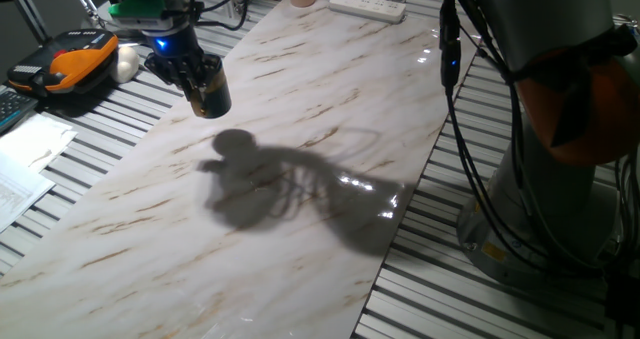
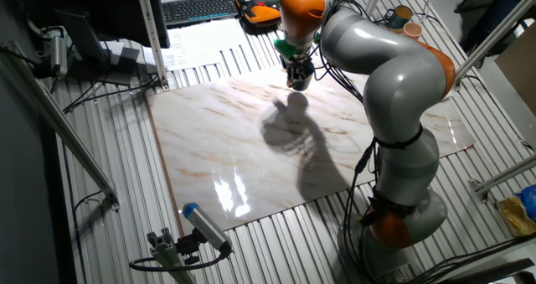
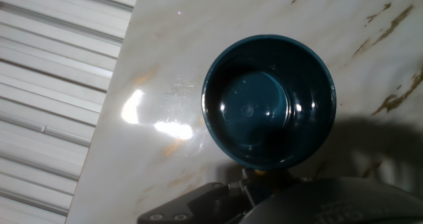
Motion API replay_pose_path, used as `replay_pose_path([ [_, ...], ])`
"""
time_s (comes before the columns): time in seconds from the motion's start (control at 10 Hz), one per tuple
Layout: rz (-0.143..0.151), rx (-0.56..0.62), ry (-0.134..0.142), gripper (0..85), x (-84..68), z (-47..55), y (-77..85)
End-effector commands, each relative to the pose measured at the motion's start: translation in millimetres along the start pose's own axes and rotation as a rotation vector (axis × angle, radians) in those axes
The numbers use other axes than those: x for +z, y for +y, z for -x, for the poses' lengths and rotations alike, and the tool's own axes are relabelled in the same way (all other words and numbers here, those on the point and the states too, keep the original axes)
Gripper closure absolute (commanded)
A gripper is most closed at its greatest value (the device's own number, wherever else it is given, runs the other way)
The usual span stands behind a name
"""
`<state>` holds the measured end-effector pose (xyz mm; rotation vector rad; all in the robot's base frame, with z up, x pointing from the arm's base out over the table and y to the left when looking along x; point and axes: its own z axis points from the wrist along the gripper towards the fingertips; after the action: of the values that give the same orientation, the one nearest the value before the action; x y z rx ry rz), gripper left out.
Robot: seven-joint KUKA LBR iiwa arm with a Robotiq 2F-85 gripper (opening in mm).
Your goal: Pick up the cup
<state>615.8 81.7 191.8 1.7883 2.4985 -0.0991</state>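
The hand pinches the cup clear above the marble surface, judging by the shadow. The lift has stopped; next, keep the grip steady.

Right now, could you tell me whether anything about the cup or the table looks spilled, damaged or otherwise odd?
Nothing stands out. The cup is upright in the tool, lifted clear of the marble table; its inside looks empty and unbroken, and no spill shows.
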Motion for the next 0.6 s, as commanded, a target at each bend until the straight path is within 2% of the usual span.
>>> replay_pose_path([
  [0.0,0.000,-0.001,0.000,85.0,0.1,0.1,0.1],
  [0.5,0.010,-0.007,0.007,85.0,1.1,0.7,1.1],
])
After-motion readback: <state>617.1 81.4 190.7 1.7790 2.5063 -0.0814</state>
